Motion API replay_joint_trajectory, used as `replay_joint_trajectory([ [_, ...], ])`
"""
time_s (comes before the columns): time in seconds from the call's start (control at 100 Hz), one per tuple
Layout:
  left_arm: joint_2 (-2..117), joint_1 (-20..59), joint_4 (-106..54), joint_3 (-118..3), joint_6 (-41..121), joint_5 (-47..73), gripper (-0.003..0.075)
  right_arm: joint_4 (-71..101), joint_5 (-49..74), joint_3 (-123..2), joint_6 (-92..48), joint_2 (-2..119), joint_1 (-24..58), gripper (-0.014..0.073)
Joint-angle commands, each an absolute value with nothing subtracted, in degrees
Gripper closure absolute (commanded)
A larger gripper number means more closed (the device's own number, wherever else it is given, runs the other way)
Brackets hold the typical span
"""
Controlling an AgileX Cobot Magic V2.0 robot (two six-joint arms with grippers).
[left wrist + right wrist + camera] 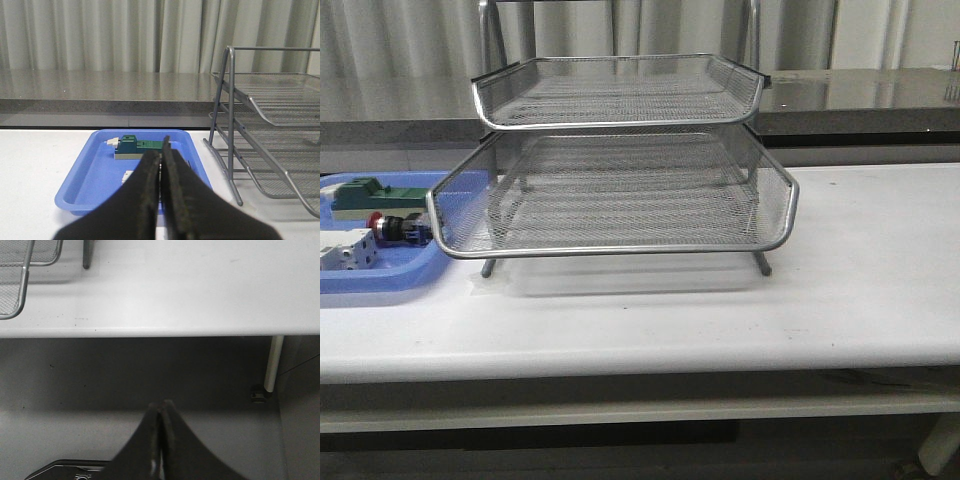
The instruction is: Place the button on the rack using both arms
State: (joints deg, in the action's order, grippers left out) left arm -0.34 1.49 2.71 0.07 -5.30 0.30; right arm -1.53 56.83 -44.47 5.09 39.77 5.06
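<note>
The right gripper (161,407) hangs off the table (200,295), past its front edge, with the dark floor (125,375) behind it — its two black fingers (145,440) pressed together along a thin seam, nothing between them. On the white tabletop a corner of the rack (20,285) shows: a silver rim bent round mesh, and one thin leg (87,255) beside it. A pale table leg (272,362) drops to a dark foot (258,395) — a curved dark part (75,470) shows beside the fingers.
</note>
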Motion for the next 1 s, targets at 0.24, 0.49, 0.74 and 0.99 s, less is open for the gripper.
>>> replay_joint_trajectory([
  [0.24, -1.86, 1.37, 0.00, 0.42, -5.79, -5.91, 0.0716, -1.60, 53.97, -46.46, 4.85, 39.58, 4.60, 0.0662],
  [0.49, 7.12, 1.37, -1.18, -12.03, -5.79, 8.82, 0.0716, -1.60, 53.97, -46.46, 4.85, 39.58, 4.60, 0.0662],
  [0.74, 25.37, 1.37, -0.93, -29.63, -5.58, 23.78, 0.0716, -1.60, 53.97, -46.46, 4.85, 39.58, 4.60, 0.0662],
  [0.99, 43.15, 1.37, 4.09, -43.61, -5.19, 34.41, 0.0716, -1.60, 53.97, -46.46, 4.85, 39.58, 4.60, 0.0662],
])
